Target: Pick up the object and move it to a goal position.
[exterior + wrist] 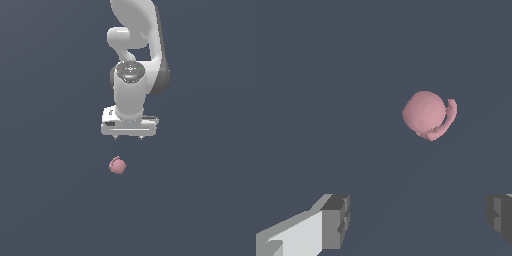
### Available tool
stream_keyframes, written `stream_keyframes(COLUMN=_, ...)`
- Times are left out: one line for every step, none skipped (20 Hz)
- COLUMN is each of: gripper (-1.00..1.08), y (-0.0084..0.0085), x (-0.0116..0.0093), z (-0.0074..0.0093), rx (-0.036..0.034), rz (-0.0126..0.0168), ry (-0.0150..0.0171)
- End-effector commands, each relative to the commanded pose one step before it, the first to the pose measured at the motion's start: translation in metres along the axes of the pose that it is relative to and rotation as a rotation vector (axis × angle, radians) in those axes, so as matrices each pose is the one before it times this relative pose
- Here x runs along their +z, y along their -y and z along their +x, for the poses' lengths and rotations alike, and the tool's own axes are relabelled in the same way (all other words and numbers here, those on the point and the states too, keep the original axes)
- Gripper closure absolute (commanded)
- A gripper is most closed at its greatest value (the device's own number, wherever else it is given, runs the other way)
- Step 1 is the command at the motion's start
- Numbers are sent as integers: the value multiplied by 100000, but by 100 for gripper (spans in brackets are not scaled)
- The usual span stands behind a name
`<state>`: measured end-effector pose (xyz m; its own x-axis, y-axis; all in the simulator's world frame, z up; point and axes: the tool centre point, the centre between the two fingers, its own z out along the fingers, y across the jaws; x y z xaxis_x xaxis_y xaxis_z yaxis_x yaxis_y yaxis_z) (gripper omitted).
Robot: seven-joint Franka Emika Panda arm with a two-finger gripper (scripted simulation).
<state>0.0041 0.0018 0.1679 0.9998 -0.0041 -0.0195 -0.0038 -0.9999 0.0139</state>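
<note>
The object [117,165] is a small pink lumpy blob that lies on the dark grey floor, below the white arm in the exterior view. In the wrist view the object [427,115] shows a rounded body with a curved nub on one side. My gripper [128,137] hangs above and a little behind it, apart from it. Only the short finger tips show under the white hand there. In the wrist view the two grey fingertips [336,222] stand wide apart with nothing between them. My gripper [417,220] is open and empty.
The floor [50,200] is a plain dark grey surface all around. The white arm [134,60] rises behind the gripper at the top of the exterior view.
</note>
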Motion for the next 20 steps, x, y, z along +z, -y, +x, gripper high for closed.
stream_keyframes(gripper=-92, y=-224, x=370, z=399, rx=3185, rz=202, ry=-36)
stream_keyframes(gripper=-92, y=-109, x=189, z=212, rx=1661, rz=103, ry=-34)
stream_keyframes(gripper=-92, y=-116, x=208, z=235, rx=1826, rz=110, ry=-39)
stream_keyframes(gripper=-92, y=-122, x=228, z=257, rx=1989, rz=115, ry=-44)
stream_keyframes(gripper=-92, y=-128, x=250, z=279, rx=2155, rz=119, ry=-47)
stream_keyframes(gripper=-92, y=-136, x=273, z=300, rx=2324, rz=122, ry=-50)
stream_keyframes(gripper=-92, y=-140, x=296, z=322, rx=2488, rz=123, ry=-54)
stream_keyframes(gripper=-92, y=-143, x=320, z=343, rx=2653, rz=123, ry=-58)
stream_keyframes(gripper=-92, y=-146, x=344, z=365, rx=2818, rz=122, ry=-63)
stream_keyframes(gripper=-92, y=-147, x=370, z=386, rx=2981, rz=119, ry=-68)
stream_keyframes(gripper=-92, y=-148, x=395, z=406, rx=3143, rz=114, ry=-74)
stream_keyframes(gripper=-92, y=-144, x=415, z=419, rx=3247, rz=107, ry=-80)
stream_keyframes(gripper=-92, y=-129, x=402, z=400, rx=3103, rz=92, ry=-80)
stream_keyframes(gripper=-92, y=-114, x=385, z=376, rx=2928, rz=78, ry=-80)
stream_keyframes(gripper=-92, y=-100, x=367, z=353, rx=2755, rz=66, ry=-79)
stream_keyframes(gripper=-92, y=-88, x=348, z=330, rx=2581, rz=55, ry=-78)
stream_keyframes(gripper=-92, y=-77, x=328, z=307, rx=2410, rz=47, ry=-76)
stream_keyframes(gripper=-92, y=-67, x=308, z=284, rx=2238, rz=39, ry=-74)
stream_keyframes(gripper=-92, y=-58, x=287, z=261, rx=2068, rz=32, ry=-71)
stream_keyframes(gripper=-92, y=-50, x=266, z=239, rx=1900, rz=27, ry=-68)
